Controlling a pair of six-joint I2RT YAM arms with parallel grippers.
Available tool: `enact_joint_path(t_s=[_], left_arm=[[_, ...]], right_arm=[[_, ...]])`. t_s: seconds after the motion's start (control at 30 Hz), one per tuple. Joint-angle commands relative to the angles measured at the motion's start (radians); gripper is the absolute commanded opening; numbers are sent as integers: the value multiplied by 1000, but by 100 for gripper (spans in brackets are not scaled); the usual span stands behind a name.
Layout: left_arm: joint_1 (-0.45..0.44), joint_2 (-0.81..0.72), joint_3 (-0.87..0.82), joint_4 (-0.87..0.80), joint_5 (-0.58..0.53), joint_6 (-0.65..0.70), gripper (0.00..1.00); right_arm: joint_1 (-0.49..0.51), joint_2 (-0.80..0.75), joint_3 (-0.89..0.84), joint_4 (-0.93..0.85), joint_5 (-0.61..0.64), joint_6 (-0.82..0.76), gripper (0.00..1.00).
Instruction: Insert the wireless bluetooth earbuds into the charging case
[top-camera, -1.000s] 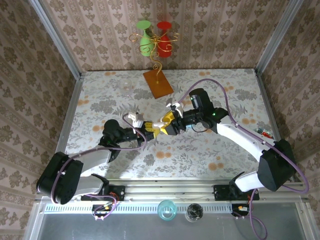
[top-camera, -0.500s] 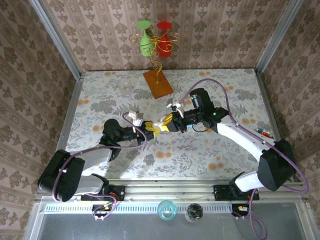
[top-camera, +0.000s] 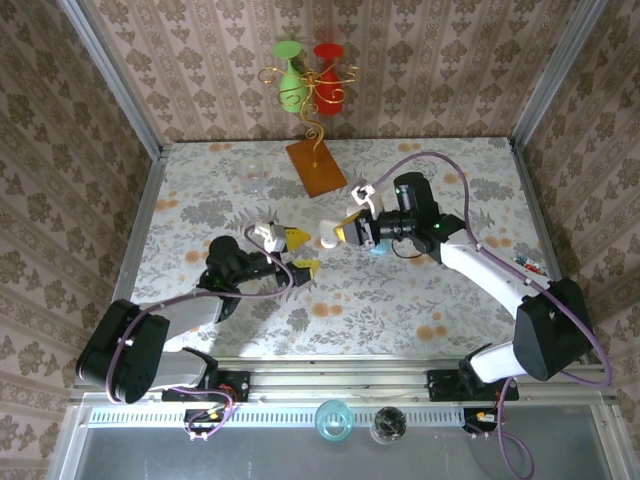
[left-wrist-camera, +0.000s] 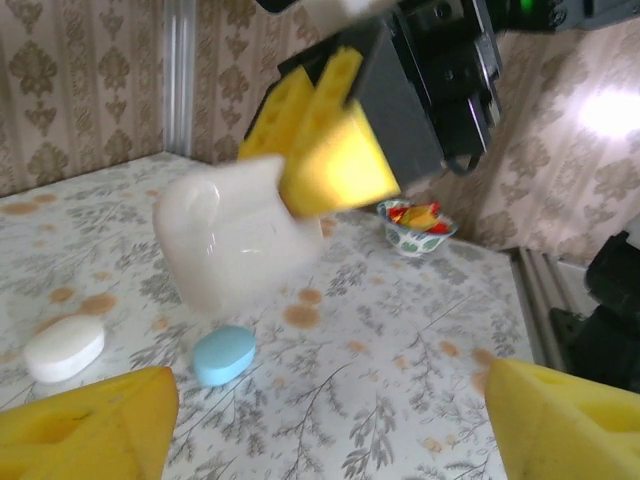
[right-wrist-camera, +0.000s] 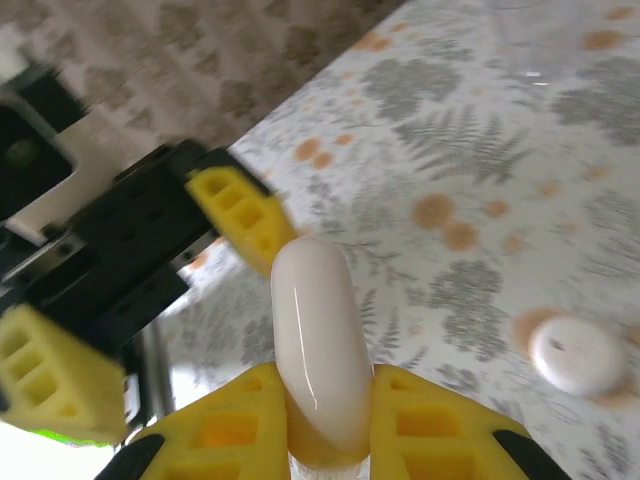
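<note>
My right gripper (top-camera: 341, 232) is shut on a glossy white rounded charging case (top-camera: 327, 241), holding it above the table's middle. In the right wrist view the case (right-wrist-camera: 318, 340) stands up between the yellow fingers (right-wrist-camera: 435, 420). Just left of it, my left gripper (top-camera: 303, 251) is open and empty, its fingers spread wide and apart from the case. The left wrist view has the case (left-wrist-camera: 235, 240) hanging ahead of it from the right gripper's yellow fingers (left-wrist-camera: 325, 150). The earbuds are hidden.
A light-blue pebble-like case (left-wrist-camera: 222, 354) and a white one (left-wrist-camera: 63, 347) lie on the floral table. A small bowl of sweets (left-wrist-camera: 415, 225) sits near the right edge. A wooden board (top-camera: 316, 167) with a wire glass stand is at the back.
The right gripper closed on the white case, then the left gripper opened and let it go. The right gripper has drawn the case slightly right and back.
</note>
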Motion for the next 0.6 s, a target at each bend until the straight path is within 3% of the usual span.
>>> enact_joint_path(t_s=[0.0,0.13,0.33,0.57], left_arm=[[-16,19,8,-80,-62,161,86],[-32,24,18,-135,-116,217,93],[-78,-10,57,-360,-242,366,98],[-85,8,75,-393,-266,394,99]], right_arm=[[-45,24,-17,67,81,215,17],[-88,53,-52,87,162,327,17],[-108,115,-75,70,205,373,17],[-109,164,-130,115,232,453,17]])
